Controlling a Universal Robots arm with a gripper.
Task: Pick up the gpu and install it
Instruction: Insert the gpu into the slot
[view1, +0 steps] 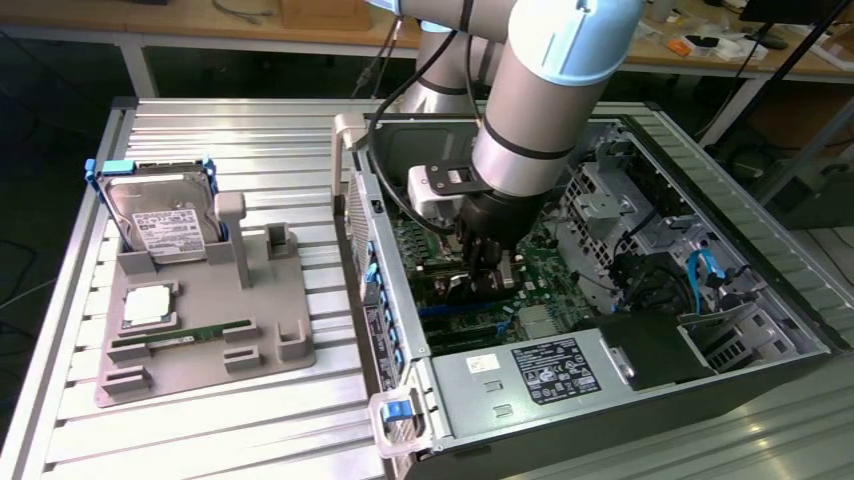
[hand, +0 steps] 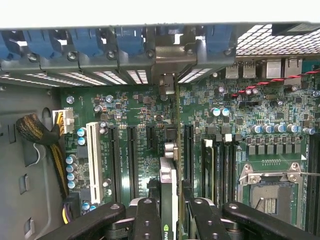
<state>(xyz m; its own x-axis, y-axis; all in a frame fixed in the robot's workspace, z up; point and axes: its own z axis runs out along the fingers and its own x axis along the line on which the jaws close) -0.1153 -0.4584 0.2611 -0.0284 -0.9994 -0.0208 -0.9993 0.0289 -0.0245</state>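
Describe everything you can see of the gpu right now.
The gpu shows edge-on: a thin dark card with a silvery block bearing a small green logo. It stands on edge inside the open computer case, over the green motherboard, in line with its long black slots, its far end near the rear slot covers. The tool clamps it from both sides.

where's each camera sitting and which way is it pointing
Exterior view: raised off to one side, looking down into the open computer case; the arm and end effector show.
Wrist view: on the wrist, facing along the fingers at the motherboard; both fingers show, clamping the gpu edge-on.
Shared: the end effector and the motherboard.
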